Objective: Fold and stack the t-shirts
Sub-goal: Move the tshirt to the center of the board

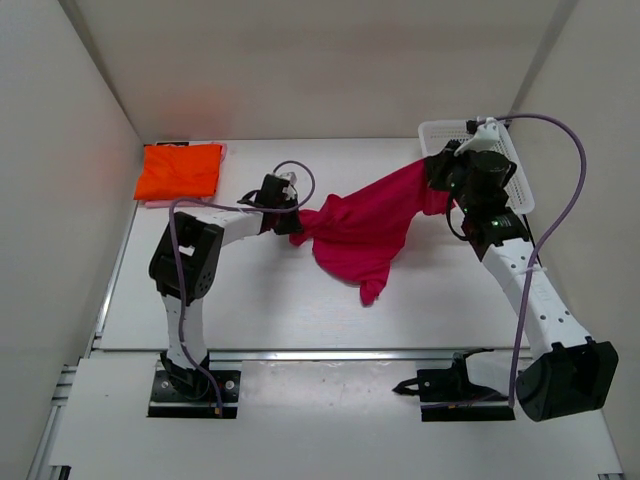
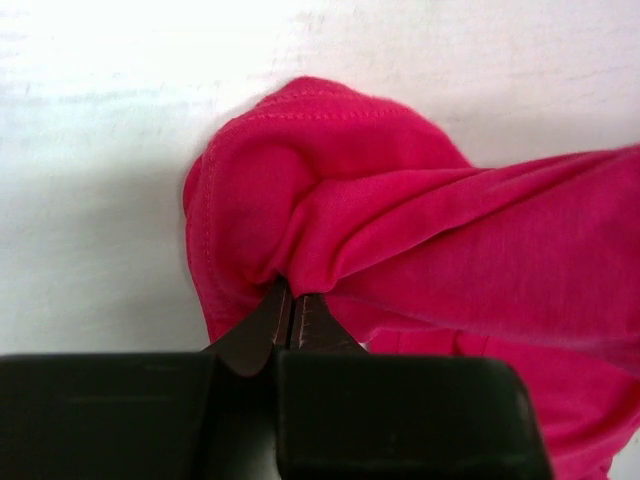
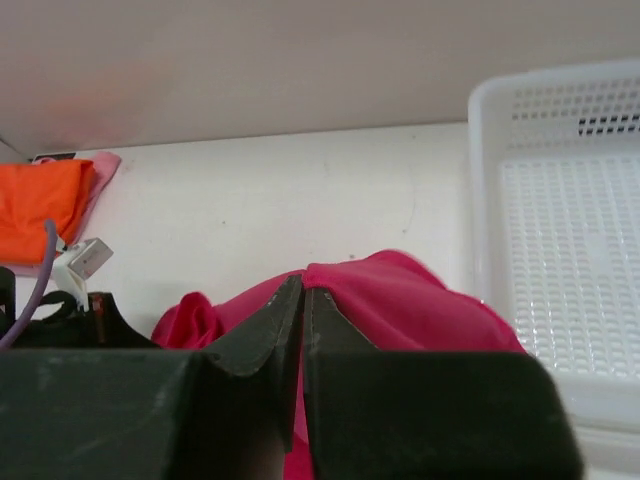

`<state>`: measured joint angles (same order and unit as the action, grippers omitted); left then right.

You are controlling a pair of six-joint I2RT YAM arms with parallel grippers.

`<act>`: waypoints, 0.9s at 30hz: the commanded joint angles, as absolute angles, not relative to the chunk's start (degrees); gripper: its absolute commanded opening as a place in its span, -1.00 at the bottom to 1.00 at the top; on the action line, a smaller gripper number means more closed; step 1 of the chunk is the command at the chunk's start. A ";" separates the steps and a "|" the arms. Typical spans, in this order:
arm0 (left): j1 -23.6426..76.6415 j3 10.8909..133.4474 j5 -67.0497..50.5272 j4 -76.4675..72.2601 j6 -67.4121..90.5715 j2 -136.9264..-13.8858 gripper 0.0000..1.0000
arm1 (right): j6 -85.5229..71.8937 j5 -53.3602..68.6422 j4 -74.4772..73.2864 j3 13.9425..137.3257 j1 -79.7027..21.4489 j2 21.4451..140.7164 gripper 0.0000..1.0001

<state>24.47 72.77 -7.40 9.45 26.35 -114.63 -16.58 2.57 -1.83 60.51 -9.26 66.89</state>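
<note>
Left gripper [image 2: 292,300]: clamped on a bunched edge of the magenta t-shirt [image 1: 365,225].
Right gripper [image 3: 303,285]: clamped on its other end, beside the mesh basket [image 3: 482,200].
Orange t-shirt [image 1: 180,170]: laid folded on the pink t-shirt [image 3: 100,172], far left.

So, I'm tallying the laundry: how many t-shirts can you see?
3. The orange t-shirt lies folded at the far left, the pink t-shirt peeks out beneath it, and the magenta t-shirt hangs between the left gripper and right gripper. None seems hidden.
</note>
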 commanded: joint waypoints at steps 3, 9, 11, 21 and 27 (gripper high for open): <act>21.89 68.30 -7.81 10.90 26.01 -103.46 -1.00 | -9.42 -2.73 -1.30 68.11 -15.54 67.68 -1.00; 19.69 64.95 -6.78 13.45 25.49 -87.30 -1.00 | -10.80 2.60 -2.20 67.86 -13.46 64.35 -1.00; 19.08 64.78 -6.77 14.94 25.66 -83.43 -1.00 | -12.13 4.91 -2.37 66.54 -13.09 62.94 -1.00; 14.14 70.12 -7.56 24.85 27.86 -60.92 -1.00 | -7.12 4.48 -7.56 56.88 -19.07 51.25 -1.00; 8.10 77.85 -13.26 31.72 28.56 -53.44 -1.00 | -6.59 6.58 -14.84 57.56 -19.08 44.57 -1.00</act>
<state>11.51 72.49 -9.93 26.57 27.99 -56.21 -7.60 4.71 -13.37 55.31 -19.57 47.13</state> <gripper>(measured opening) 0.036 0.009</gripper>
